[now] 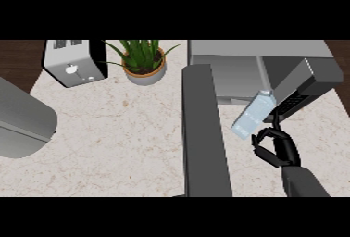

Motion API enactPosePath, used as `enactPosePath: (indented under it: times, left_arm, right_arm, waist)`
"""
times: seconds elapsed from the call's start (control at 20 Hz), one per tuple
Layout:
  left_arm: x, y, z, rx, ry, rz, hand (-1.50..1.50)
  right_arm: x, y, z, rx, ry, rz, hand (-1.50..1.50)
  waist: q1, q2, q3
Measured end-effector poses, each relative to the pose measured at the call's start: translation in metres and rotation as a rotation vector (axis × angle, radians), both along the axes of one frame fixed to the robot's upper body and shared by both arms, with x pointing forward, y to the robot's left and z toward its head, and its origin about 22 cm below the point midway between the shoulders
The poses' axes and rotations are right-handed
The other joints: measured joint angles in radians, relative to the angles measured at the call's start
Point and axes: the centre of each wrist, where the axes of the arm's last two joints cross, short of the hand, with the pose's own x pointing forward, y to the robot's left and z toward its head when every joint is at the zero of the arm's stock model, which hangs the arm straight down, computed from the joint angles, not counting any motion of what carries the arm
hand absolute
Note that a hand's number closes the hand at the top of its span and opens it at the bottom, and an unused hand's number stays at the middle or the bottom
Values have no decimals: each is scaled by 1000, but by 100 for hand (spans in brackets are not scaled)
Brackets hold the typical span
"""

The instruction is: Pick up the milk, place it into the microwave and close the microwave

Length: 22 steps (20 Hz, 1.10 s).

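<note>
Right hand [277,147], black and coming up from the lower right on its grey forearm, has its fingers curled inward with nothing plainly between them; the milk [252,114], a pale blue carton tilted with its cap toward the upper right, sits just above and left of those fingers, its lower end close to the fingertips, though whether they touch cannot be told. Going from the left edge: a large grey rounded shape [21,120] fills the left side where the left forearm would be, and no left hand can be seen. Next comes a silver toaster [71,62] at the counter's back, then a potted plant [143,62] just beside it on the speckled counter [116,139]. Further right the microwave's open door [203,134] stretches toward the viewer as a long dark slab. Beyond it stands the microwave [259,69], its cavity open, with the milk lying at the cavity's front edge, leaning toward the dark control panel [301,90].
</note>
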Motion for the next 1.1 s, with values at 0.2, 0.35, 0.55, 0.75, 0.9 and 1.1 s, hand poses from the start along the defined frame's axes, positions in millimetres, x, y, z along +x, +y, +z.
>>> enactPosePath:
  times: [0.2, 0.35, 0.55, 0.75, 0.9, 1.1]
  left_arm:
    - [2, -2, -1, -15, 3, -3, -150]
    - [1, 2, 3, 5, 7, -2, -150]
    - [1, 4, 0, -8, 1, -8, -150]
    - [-2, 6, 2, -8, 6, -7, -150]
    - [-3, 7, 4, -13, 9, -11, -150]
    - [-5, 6, 3, -20, 23, -11, -150]
  right_arm:
    - [2, 16, -4, 35, -14, 3, 150]
    - [-4, 22, -10, 49, 5, -19, 150]
    - [-5, 35, -14, 71, 17, -24, 150]
    - [9, 45, -7, 56, 1, -5, 150]
    - [23, 47, 3, 37, -27, -7, 150]
    - [44, 51, 19, 14, -64, -14, 150]
  waist:
    - [2, 1, 1]
    - [4, 5, 4]
    - [6, 9, 8]
    - [8, 10, 9]
    - [12, 12, 10]
    - [10, 11, 9]
